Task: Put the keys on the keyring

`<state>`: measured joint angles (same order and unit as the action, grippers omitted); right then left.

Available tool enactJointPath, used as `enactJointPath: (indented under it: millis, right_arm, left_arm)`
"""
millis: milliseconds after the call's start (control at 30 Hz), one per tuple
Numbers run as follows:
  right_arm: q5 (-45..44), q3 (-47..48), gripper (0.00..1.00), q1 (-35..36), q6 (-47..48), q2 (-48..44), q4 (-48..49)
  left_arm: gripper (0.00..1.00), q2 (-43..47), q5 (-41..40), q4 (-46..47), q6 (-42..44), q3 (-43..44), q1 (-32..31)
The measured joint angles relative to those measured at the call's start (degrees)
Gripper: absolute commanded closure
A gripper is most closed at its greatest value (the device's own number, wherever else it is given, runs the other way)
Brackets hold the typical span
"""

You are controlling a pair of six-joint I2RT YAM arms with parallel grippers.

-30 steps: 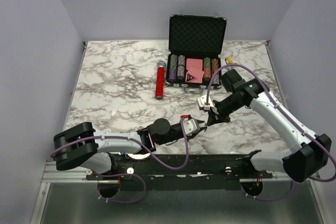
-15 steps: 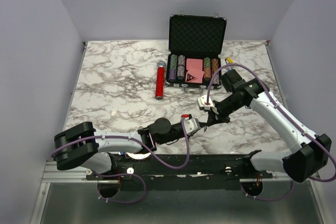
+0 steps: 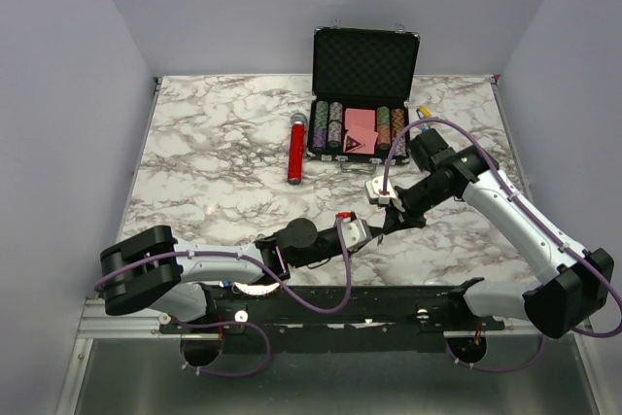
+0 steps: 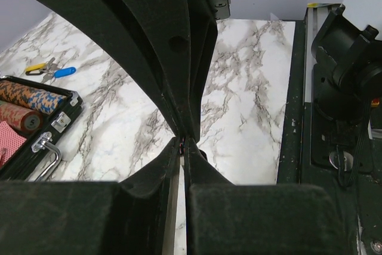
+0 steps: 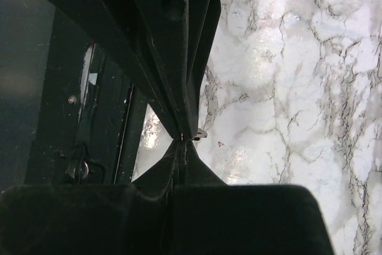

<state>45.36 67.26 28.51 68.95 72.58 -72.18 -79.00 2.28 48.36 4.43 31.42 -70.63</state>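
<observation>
My two grippers meet tip to tip over the marble near the table's front edge. The left gripper (image 3: 377,230) (image 4: 182,140) has its jaws drawn to a thin slit, pinching a small thing that is mostly hidden. The right gripper (image 3: 391,224) (image 5: 182,135) has its jaws pressed together, and a small silver bit of the keyring (image 5: 200,134) pokes out beside its tips. A few keys with yellow and blue heads show, on the table right of the case, behind the right arm.
A black case of poker chips (image 3: 362,131) stands open at the back centre, its corner and latch also in the left wrist view (image 4: 42,147). A red cylinder (image 3: 295,151) lies to its left. The black front rail (image 4: 292,117) borders the table.
The left gripper's jaws have closed from a wider gap to a thin slit. Both arms have stayed almost where they were.
</observation>
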Motion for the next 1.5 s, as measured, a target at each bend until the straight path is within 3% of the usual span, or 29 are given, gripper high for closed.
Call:
enactJointPath:
  millis: [100,200,367,500,667,833,1100,1500]
  right_arm:
    - [0.04,0.00,0.99,0.00,0.00,0.00,0.00]
    - [0.11,0.00,0.99,0.00,0.00,0.00,0.00]
    - [0.17,0.00,0.99,0.00,-0.04,0.00,-0.02]
    - [0.31,0.00,0.85,0.00,-0.59,-0.04,0.02]
    - [2.32,0.00,0.59,0.00,-3.34,-0.39,0.85]
    - [5.33,0.02,0.49,-0.04,-7.87,-1.01,2.89]
    - [11.28,1.70,0.46,-1.97,-11.56,-1.01,4.20]
    - [19.67,5.68,0.48,-2.49,-13.46,1.62,6.60]
  left_arm:
    - [0.88,0.00,0.00,-0.26,0.02,0.00,0.00]
    - [1.00,0.00,0.02,-0.52,0.02,0.00,0.00]
    - [1.00,0.00,0.04,-0.63,0.00,0.02,0.00]
    - [1.00,0.02,0.02,-0.33,-0.46,-0.07,0.00]
    - [1.00,1.66,-0.57,3.96,-2.84,-4.09,0.00]
    - [1.00,5.84,-2.78,9.75,-6.45,-9.60,0.00]
    - [1.00,11.21,-6.36,22.23,-10.80,-16.63,0.00]
    - [1.00,14.58,-8.11,26.38,-11.26,-18.86,0.00]
